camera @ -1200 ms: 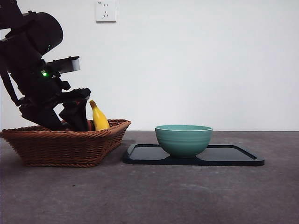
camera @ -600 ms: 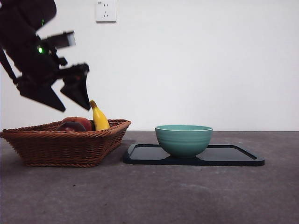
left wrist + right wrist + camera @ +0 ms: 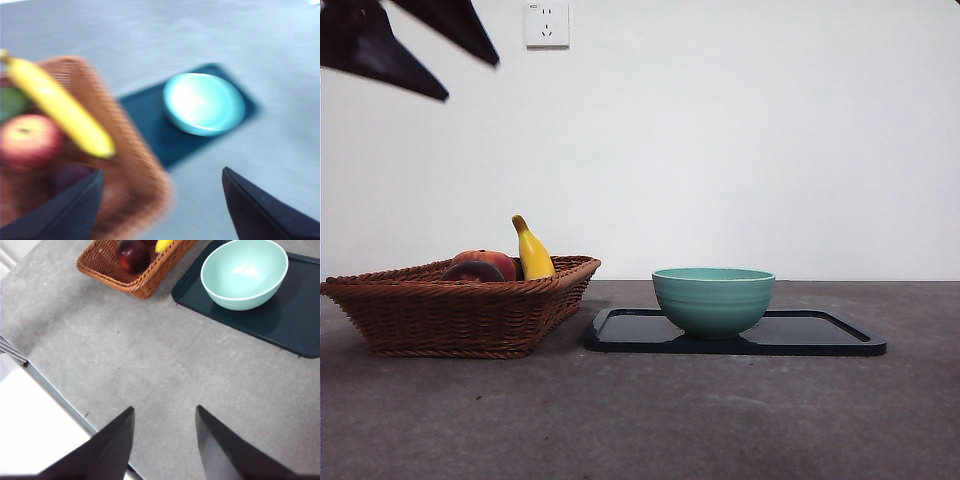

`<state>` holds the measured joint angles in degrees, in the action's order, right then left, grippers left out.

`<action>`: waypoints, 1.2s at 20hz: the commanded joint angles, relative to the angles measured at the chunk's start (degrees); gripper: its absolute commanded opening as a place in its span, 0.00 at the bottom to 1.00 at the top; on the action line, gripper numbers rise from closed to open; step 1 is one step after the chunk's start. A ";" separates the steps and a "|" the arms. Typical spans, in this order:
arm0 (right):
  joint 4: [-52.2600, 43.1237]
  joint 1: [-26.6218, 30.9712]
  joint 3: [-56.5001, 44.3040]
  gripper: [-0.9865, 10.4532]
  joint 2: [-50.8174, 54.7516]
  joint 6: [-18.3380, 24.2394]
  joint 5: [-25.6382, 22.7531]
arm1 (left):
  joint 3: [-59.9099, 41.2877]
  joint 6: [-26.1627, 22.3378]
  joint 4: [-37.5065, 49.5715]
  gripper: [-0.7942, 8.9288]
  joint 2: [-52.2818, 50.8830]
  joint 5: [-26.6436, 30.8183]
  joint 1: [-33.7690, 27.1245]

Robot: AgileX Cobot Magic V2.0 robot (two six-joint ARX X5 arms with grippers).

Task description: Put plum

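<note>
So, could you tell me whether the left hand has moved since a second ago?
Yes. The left hand has risen from the basket to the top corner, level with the wall socket, open and empty.

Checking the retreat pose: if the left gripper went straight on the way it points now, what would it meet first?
Probably the green bowl on the tray; the open left gripper aims past the basket's rim, towards the bowl, though blur leaves depth unclear.

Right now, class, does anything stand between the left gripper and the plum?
Nothing visible does. The left gripper hangs high above the basket, jaws open and empty. The plum lies uncovered in the basket, with the banana and a red fruit beside it, not over it.
</note>
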<state>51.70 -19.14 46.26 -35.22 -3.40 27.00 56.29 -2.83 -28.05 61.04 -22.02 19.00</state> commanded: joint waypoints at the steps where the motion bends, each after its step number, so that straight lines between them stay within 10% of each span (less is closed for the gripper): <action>1: -0.87 -0.24 0.46 0.26 -0.24 -0.46 -0.02 | 1.31 0.72 -4.48 0.47 -2.99 -4.39 0.24; 9: -1.09 -0.24 0.46 0.26 -0.24 -0.72 -0.02 | 1.31 -1.70 -20.76 0.47 -9.01 -14.01 0.24; 19: -1.09 -0.24 0.46 0.26 -0.24 -2.19 0.00 | 1.31 -2.32 -21.29 0.47 -9.01 -14.01 0.24; 24: -5.60 -0.22 0.50 0.26 -0.96 -11.10 -2.03 | 1.31 -2.29 -21.29 0.47 -9.01 -14.01 0.24</action>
<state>46.59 -19.11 46.26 -35.77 -11.18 25.26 56.29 -4.01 -49.74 51.68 -35.77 19.00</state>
